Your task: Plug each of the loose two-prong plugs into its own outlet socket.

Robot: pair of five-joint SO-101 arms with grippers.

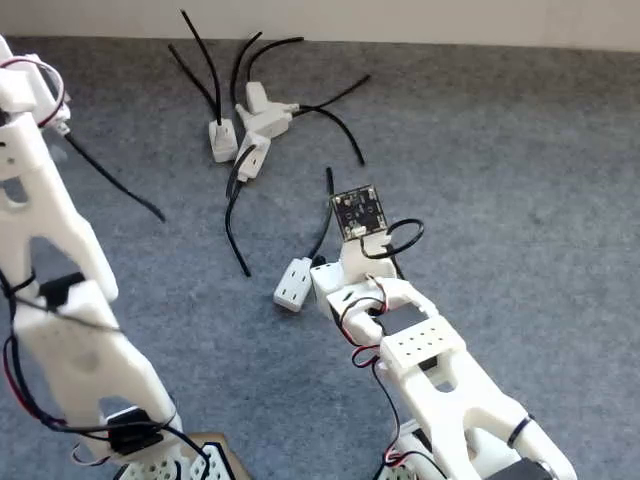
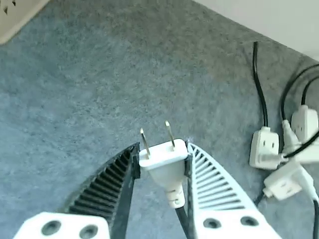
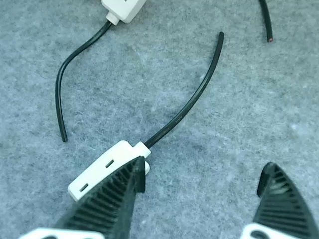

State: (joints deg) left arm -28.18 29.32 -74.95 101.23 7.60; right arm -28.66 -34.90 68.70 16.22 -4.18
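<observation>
Low in frame, my left pincer (image 2: 162, 146) clamps the plug (image 2: 162, 165), surely light and rigid, by its body; my right pincer (image 3: 204, 167) gapes wide beside the socket (image 3: 102, 172).

A grey, short-pile felt carpet (image 1: 520, 150) covers the whole work surface, evenly and softly lit. Along its far edge runs a plain white wall strip (image 1: 450, 20).

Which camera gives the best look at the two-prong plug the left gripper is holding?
The left wrist view: the plug sits close up in the left gripper, both prongs showing. The high view gives mostly its black cord trailing from that arm. The right wrist view faces an outlet socket.
</observation>
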